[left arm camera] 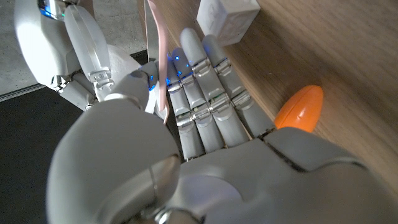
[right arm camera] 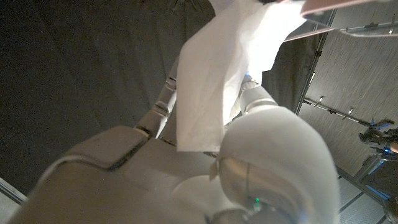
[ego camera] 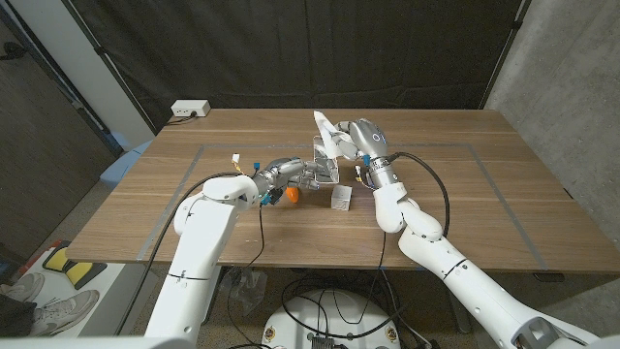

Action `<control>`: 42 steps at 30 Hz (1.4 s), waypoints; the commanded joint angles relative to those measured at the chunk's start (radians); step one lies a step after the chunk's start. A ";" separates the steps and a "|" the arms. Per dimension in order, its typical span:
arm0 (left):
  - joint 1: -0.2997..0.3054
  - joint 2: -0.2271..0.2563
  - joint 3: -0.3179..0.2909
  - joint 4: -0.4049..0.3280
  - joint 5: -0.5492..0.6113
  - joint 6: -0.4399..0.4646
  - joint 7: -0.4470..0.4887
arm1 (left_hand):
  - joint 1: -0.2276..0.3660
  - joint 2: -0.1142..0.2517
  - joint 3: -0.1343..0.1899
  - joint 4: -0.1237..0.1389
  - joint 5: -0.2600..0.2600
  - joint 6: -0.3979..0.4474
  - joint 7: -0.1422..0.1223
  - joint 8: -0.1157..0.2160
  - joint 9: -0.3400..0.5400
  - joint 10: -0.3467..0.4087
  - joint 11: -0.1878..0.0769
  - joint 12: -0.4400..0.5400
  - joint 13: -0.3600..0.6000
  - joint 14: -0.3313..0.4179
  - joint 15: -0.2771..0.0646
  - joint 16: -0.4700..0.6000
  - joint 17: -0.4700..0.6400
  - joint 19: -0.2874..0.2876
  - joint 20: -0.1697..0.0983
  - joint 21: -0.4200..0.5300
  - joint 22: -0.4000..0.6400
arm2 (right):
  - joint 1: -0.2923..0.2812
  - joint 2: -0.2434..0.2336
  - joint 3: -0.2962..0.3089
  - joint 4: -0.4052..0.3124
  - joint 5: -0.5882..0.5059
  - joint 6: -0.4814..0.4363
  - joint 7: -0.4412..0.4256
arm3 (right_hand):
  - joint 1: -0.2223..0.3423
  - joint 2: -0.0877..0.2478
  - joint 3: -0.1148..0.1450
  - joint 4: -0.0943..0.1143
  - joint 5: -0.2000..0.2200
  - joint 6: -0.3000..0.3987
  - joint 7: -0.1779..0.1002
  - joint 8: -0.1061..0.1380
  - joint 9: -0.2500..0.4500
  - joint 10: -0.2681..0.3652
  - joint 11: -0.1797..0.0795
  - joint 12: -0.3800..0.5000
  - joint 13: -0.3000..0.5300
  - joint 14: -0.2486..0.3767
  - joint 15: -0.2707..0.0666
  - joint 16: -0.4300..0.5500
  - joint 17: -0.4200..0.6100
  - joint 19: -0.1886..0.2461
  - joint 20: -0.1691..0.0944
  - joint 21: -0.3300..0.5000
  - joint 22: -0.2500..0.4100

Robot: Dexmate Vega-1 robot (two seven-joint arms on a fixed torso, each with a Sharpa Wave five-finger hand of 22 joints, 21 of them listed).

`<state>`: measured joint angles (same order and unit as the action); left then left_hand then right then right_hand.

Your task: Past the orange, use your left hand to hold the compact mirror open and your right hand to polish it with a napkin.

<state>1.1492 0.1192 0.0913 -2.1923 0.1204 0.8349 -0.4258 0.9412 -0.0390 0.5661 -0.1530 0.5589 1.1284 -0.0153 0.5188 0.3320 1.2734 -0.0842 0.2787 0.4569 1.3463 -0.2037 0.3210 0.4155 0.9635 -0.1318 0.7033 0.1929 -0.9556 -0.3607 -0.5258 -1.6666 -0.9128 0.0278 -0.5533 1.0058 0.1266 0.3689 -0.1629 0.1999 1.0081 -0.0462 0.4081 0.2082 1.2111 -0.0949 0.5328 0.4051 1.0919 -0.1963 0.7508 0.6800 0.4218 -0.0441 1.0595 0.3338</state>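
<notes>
Head view first: beyond one orange (ego camera: pixel 291 194) we see our left hand (ego camera: pixel 294 175) steadying the one open compact mirror (ego camera: pixel 326 165), while our right hand (ego camera: pixel 360 137) holds one napkin (ego camera: pixel 326 129) above it, ready to polish. Left wrist view: fingers (left arm camera: pixel 205 93) clasp the mirror's edge (left arm camera: pixel 161 56); one white cube (left arm camera: pixel 227 17) sits nearby. Right wrist view: napkin (right arm camera: pixel 214 81) pinched.

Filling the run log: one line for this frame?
left hand: holds compact mirror open | right hand: holds napkin at mirror | orange: near left hand
</notes>
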 commanded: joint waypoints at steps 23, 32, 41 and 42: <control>0.044 0.024 0.002 -0.075 -0.011 -0.018 -0.012 | -0.003 0.000 0.124 0.052 0.012 0.041 0.032 0.032 0.003 0.036 -0.034 -0.005 0.009 -0.003 -0.013 0.006 0.010 -0.011 -0.003 0.024 0.002 | -0.042 -0.083 -0.016 -0.074 -0.137 -0.039 0.084 | 0.048 -0.017 -0.027 -0.004 0.000 0.103 -0.038 -0.034 -0.011 0.034 0.015 0.043 0.060 -0.048 -0.035 0.065 0.097 -0.030 -0.077 0.064 -0.003; 0.038 0.018 0.006 -0.068 -0.012 -0.016 -0.006 | -0.003 -0.001 0.126 0.052 0.013 0.040 0.033 0.033 0.002 0.037 -0.032 -0.006 0.011 -0.002 -0.014 0.006 0.013 -0.013 -0.003 0.031 0.002 | -0.161 -0.165 0.076 -0.229 -0.122 -0.022 0.097 | 0.053 -0.021 -0.031 -0.001 -0.007 0.114 -0.038 -0.051 -0.017 0.032 0.020 0.051 0.078 -0.055 -0.035 0.066 0.101 -0.038 -0.078 0.081 -0.010; 0.026 0.020 0.020 -0.063 -0.012 0.001 -0.012 | -0.004 -0.002 0.128 0.052 0.014 0.039 0.032 0.033 0.001 0.036 -0.035 -0.009 0.011 -0.002 -0.014 0.006 0.015 -0.015 -0.003 0.038 0.001 | -0.209 -0.177 0.109 -0.294 -0.120 0.017 0.121 | 0.056 -0.023 -0.037 0.002 -0.011 0.121 -0.038 -0.068 -0.017 0.030 0.018 0.052 0.086 -0.055 -0.035 0.069 0.101 -0.046 -0.078 0.098 -0.017; 0.025 0.021 0.021 -0.062 -0.011 0.002 -0.012 | -0.005 -0.002 0.128 0.053 0.014 0.038 0.032 0.033 0.002 0.036 -0.035 -0.009 0.011 -0.003 -0.013 0.006 0.016 -0.015 -0.003 0.038 0.001 | -0.209 -0.176 0.109 -0.294 -0.124 0.020 0.122 | 0.056 -0.023 -0.037 0.003 -0.012 0.121 -0.038 -0.069 -0.016 0.030 0.018 0.052 0.086 -0.056 -0.035 0.068 0.101 -0.047 -0.078 0.100 -0.018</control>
<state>1.1848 0.1399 0.1003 -2.2613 0.1083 0.8205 -0.4366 0.9336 -0.0470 0.5662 -0.1531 0.5628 1.1304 -0.0172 0.5441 0.3307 1.2735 -0.0843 0.2709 0.4655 1.3465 -0.2039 0.3210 0.4293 0.9533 -0.1357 0.7362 0.1905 -1.1052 -0.5120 -0.4595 -1.8826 -1.0409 0.0127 -0.4519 1.0507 0.1031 0.3361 -0.1583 0.1904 1.0938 -0.0501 0.3426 0.1883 1.2375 -0.0790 0.5801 0.4854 1.0362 -0.1694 0.8115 0.7779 0.3791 -0.0416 1.1503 0.3153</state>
